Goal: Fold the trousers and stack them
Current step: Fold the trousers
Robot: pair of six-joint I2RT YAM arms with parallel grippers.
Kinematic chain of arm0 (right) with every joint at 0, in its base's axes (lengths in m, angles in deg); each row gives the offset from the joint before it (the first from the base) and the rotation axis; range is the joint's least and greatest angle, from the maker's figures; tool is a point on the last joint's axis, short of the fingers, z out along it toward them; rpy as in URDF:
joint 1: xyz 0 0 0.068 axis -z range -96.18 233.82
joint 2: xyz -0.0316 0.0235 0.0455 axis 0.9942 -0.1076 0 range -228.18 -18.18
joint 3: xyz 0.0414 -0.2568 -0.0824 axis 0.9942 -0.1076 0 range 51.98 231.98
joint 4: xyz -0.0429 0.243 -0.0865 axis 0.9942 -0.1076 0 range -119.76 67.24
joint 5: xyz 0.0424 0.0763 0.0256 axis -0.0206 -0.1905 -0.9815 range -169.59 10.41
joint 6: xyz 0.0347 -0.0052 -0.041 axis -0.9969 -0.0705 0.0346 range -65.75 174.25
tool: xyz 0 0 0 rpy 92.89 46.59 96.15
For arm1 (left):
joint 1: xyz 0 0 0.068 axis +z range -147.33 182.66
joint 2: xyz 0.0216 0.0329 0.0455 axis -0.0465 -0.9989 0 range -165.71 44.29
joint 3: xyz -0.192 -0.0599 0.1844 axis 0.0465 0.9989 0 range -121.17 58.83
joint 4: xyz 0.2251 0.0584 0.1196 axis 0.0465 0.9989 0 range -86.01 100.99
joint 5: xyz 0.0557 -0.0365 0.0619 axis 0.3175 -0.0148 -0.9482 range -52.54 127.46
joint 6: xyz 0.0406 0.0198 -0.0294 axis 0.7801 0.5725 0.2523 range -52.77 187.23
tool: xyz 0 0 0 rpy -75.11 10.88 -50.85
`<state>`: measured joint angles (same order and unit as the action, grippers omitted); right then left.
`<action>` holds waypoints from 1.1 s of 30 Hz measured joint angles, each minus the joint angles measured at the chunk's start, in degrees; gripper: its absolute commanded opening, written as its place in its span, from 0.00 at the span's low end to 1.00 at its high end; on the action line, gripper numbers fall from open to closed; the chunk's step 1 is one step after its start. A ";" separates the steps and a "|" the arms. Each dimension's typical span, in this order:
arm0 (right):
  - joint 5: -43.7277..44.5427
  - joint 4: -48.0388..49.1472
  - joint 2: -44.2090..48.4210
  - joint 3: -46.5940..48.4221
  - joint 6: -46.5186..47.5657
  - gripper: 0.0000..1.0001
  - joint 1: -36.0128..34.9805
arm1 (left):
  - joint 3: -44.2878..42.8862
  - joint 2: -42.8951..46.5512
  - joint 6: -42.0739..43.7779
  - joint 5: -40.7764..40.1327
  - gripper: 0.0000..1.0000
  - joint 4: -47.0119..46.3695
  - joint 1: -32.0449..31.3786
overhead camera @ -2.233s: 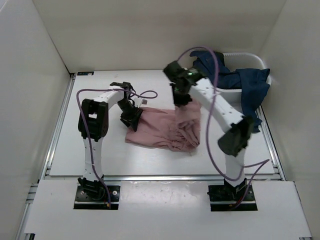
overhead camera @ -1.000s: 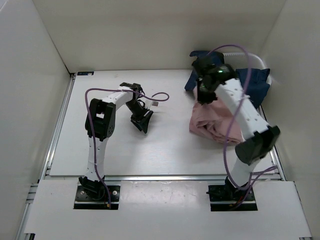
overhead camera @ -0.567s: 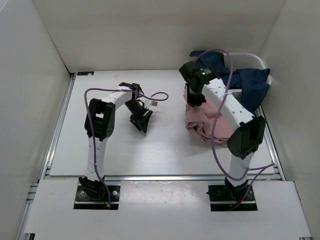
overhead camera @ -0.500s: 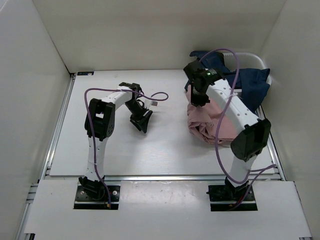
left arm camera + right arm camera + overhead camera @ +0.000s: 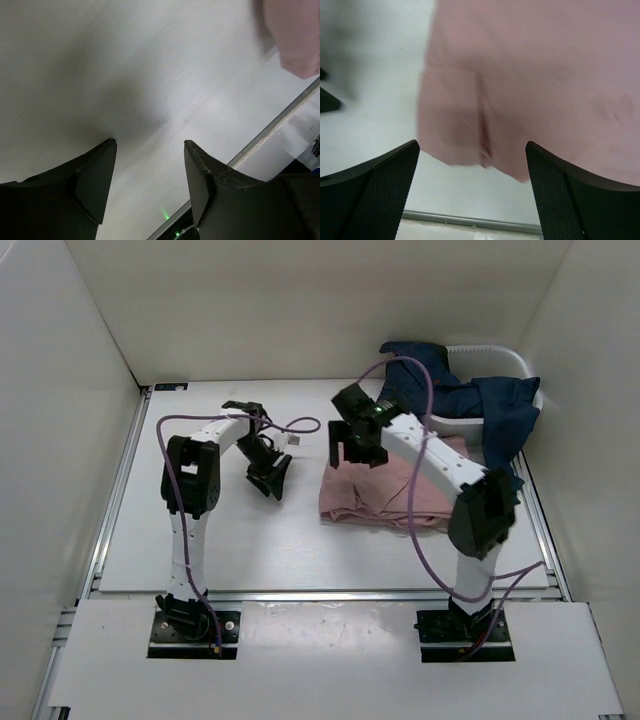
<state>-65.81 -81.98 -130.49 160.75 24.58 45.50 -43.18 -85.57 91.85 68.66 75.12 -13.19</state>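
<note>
Trousers (image 5: 385,490) lie folded on the table (image 5: 200,530), right of centre. Right pincer (image 5: 472,145) gapes over their left edge, gripping nothing. Left pincer (image 5: 150,145) is open too (well apart). Folding step; next probably needs a fresh edge grasp.

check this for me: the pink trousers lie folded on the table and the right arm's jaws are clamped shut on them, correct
Not quite. The trousers do lie folded on the table, but the right arm is not clamped on them. The right wrist view shows its jaws standing wide open over the cloth, gripping nothing.
</note>
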 measured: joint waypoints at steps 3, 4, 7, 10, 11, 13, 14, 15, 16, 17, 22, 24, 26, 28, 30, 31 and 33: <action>-1.25 5.70 10.69 -15.28 -0.92 0.92 2.40 | -0.83 0.04 0.02 -1.20 0.72 0.61 2.60; -1.57 6.86 15.28 -20.00 -1.38 0.92 4.96 | -1.79 0.04 0.00 -1.77 0.72 0.87 3.37; -1.57 10.36 29.42 -31.56 -1.51 0.96 16.52 | -6.73 0.09 0.07 -3.15 0.77 0.98 3.78; -0.68 12.31 36.44 -37.97 0.24 0.98 26.64 | -11.52 0.83 0.35 -3.50 0.79 -0.22 0.87; -1.31 13.35 36.96 -39.82 1.20 0.98 28.89 | -12.26 1.20 0.42 -3.32 0.82 -0.92 -0.50; -3.19 16.52 36.02 -43.45 3.02 0.99 32.52 | -13.09 1.86 0.42 -2.23 0.85 -2.51 -3.85; -4.70 18.91 34.71 -46.01 3.85 0.99 34.53 | -13.25 1.99 0.37 -1.70 0.89 -3.28 -5.55; -5.97 20.50 33.53 -47.91 4.52 0.99 35.87 | -13.25 2.05 0.42 -1.22 0.89 -4.11 -6.97; -7.52 22.18 32.09 -49.81 5.05 0.99 37.29 | -13.25 2.03 0.24 -0.59 0.93 -4.76 -8.55; -8.90 23.82 30.56 -51.45 5.66 0.99 38.77 | -13.25 1.92 0.11 -0.20 0.95 -5.40 -10.05; -12.85 30.16 23.50 -53.46 7.34 0.85 41.38 | -12.96 1.55 -0.96 1.05 0.88 -8.83 -15.02; -14.80 31.95 21.00 -53.51 7.67 0.82 41.27 | -11.72 1.51 -1.57 0.72 0.82 -10.43 -15.80; -15.89 33.88 19.58 -54.16 7.58 0.75 40.57 | -8.70 1.44 -1.88 -0.37 0.80 -12.37 -16.11; -16.65 35.50 19.58 -55.34 7.10 0.68 39.26 | -4.35 1.44 -2.27 -1.44 0.76 -14.23 -15.93; -17.46 37.03 19.58 -56.22 6.29 0.63 37.40 | 0.52 1.57 -2.71 -1.99 0.76 -15.80 -15.21; -17.68 37.66 19.58 -56.59 5.70 0.63 36.35 | 2.10 2.78 -2.84 -1.75 0.75 -16.37 -14.53; -18.03 38.73 19.63 -56.94 4.57 0.63 34.05 | 6.67 6.05 -2.71 -3.76 0.75 -18.03 -13.33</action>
<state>-83.84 -43.25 -110.86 103.82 29.14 79.55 -36.52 -79.51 89.14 64.90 57.09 -26.53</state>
